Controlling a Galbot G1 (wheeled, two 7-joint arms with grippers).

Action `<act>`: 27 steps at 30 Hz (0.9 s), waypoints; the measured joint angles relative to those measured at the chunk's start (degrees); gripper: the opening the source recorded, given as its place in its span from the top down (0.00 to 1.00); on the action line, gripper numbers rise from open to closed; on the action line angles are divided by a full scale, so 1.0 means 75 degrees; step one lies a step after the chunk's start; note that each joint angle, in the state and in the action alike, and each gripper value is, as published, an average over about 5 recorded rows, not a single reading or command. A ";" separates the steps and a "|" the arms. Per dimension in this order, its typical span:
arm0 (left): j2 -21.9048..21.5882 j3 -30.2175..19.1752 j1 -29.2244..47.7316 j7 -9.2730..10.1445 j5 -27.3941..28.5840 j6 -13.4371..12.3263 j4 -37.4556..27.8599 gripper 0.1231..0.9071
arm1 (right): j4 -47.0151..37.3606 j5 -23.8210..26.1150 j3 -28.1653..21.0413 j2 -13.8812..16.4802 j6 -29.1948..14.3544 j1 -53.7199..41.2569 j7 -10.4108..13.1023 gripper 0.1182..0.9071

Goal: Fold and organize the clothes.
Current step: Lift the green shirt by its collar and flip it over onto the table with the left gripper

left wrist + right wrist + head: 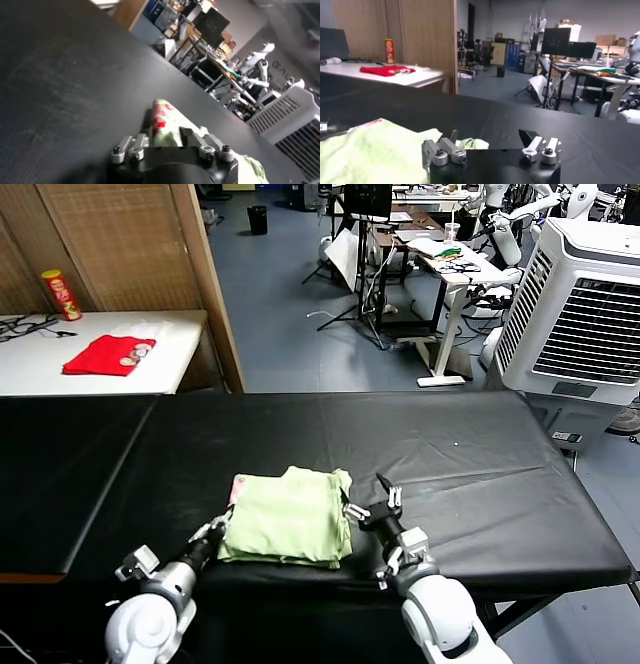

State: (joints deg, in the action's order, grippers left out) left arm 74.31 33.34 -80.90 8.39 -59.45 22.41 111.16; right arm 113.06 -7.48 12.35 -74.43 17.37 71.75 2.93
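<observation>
Left gripper (pixel 216 531) closing on the folded T-shirt's (pixel 288 517) left edge, right gripper (pixel 371 504) spread wide just beside its right edge, black table (pixel 480 474) beneath, cluttered workshop beyond.

Our right gripper (pixel 488 142) beside the shirt

We see its fingers spread apart over the black cloth-covered table (pixel 580 130), just beside the pale light-green cotton T-shirt (pixel 370 147).

Head: we look down from above the black table (pixel 480 484) | Wrists: we sit low, close over it, facing outward | Shared: green T-shirt (pixel 290 519) on it
</observation>
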 joint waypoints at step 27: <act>-0.3045 0.1797 -0.0685 -0.0255 0.6573 -0.0407 0.0751 0.99 | 0.0166 0.0604 0.0474 -0.0297 0.0007 0.0279 0.0196 0.14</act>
State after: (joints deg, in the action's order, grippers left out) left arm 51.47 46.82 -86.04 6.47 -10.15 19.36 116.80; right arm 114.31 -2.95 15.91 -76.65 17.42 73.84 4.39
